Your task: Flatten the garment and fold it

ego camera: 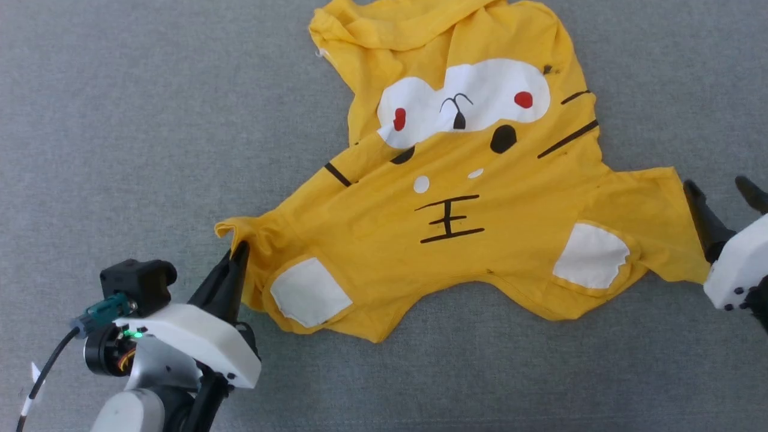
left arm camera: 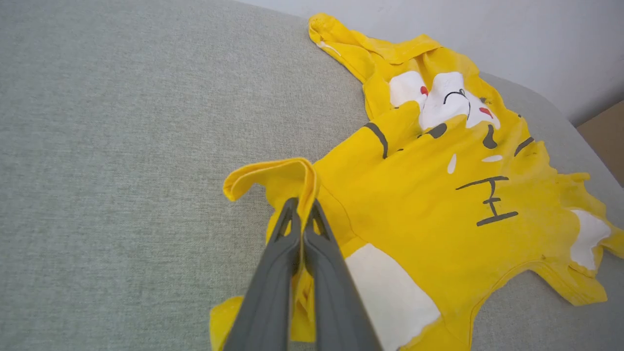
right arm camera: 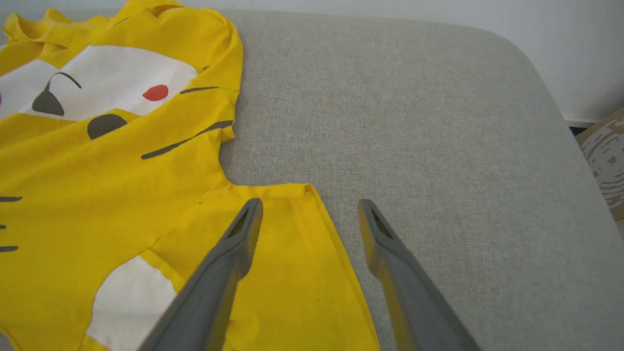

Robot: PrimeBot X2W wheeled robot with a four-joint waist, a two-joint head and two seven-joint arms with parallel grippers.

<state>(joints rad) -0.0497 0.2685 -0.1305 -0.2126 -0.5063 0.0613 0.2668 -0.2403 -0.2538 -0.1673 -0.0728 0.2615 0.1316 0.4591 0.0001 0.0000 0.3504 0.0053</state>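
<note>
since the left gripper (left arm camera: 304, 204) is pinched shut on a bunched sleeve (left arm camera: 273, 175) of the garment (ego camera: 468, 198) while the right gripper (right arm camera: 310, 202) stands wide open astride the other sleeve (right arm camera: 292, 263), gripping nothing, any pull now would likely drag the whole garment toward the left edge of the bench (ego camera: 120, 120) rather than stretch it flat. the thin pinch could also slip. the garment lies print-up mid-bench, its far part crumpled and folded over; the head view's top edge cuts it off, and how many layers the left gripper holds is unclear.
</note>
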